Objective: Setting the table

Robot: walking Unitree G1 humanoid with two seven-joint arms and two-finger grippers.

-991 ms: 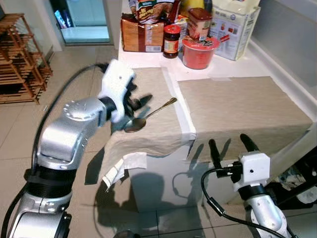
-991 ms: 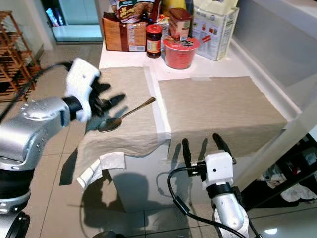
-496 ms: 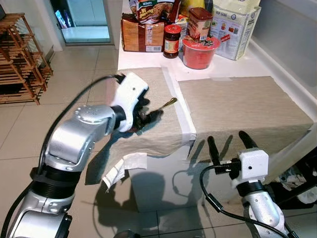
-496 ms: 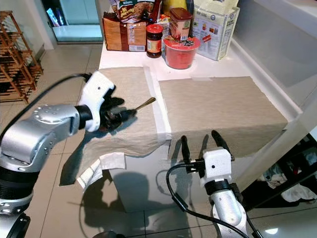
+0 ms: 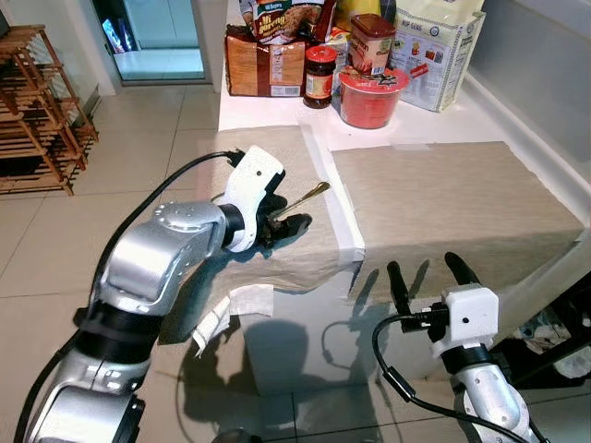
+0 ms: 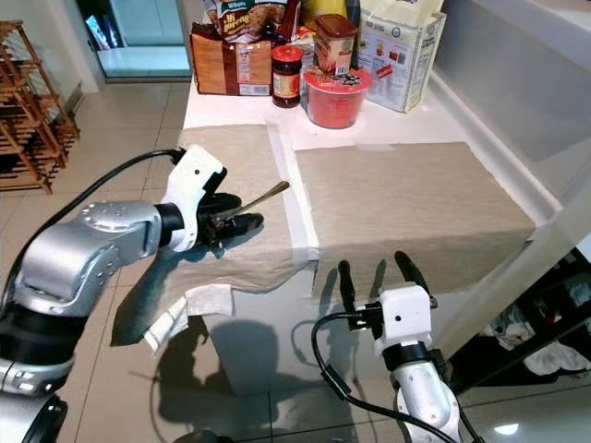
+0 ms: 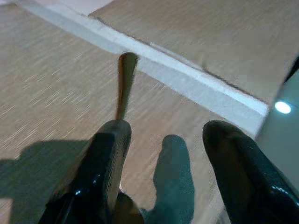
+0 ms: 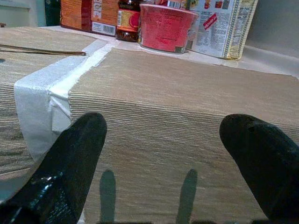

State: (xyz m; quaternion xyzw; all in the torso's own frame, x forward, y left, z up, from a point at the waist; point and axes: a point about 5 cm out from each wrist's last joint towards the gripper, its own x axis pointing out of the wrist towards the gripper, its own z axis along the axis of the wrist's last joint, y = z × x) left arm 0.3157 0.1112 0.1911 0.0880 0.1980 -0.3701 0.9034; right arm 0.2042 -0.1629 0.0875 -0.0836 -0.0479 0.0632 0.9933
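A gold-coloured spoon (image 5: pixel 306 195) lies slantwise on the left beige placemat (image 5: pixel 268 152), its handle pointing toward the white gap between the two mats. My left gripper (image 5: pixel 284 222) rests low over the spoon's bowl end and hides the bowl. In the left wrist view the spoon handle (image 7: pixel 124 81) runs under one finger (image 7: pixel 110 154), and the gripper (image 7: pixel 166 135) is open. My right gripper (image 5: pixel 425 270) is open in front of the table's near edge, just below the right placemat (image 5: pixel 448 189), holding nothing.
At the back of the table stand a red bowl (image 5: pixel 369 96), a dark jar (image 5: pixel 319 77), a brown box (image 5: pixel 266 65) and a white carton (image 5: pixel 436 51). A crumpled white paper (image 5: pixel 226 311) hangs under the left mat. A wooden rack (image 5: pixel 37 101) stands far left on the tiled floor.
My left gripper has swung right and down over the spoon, and now covers its bowl. The spoon has stayed in place. The right gripper has barely moved.
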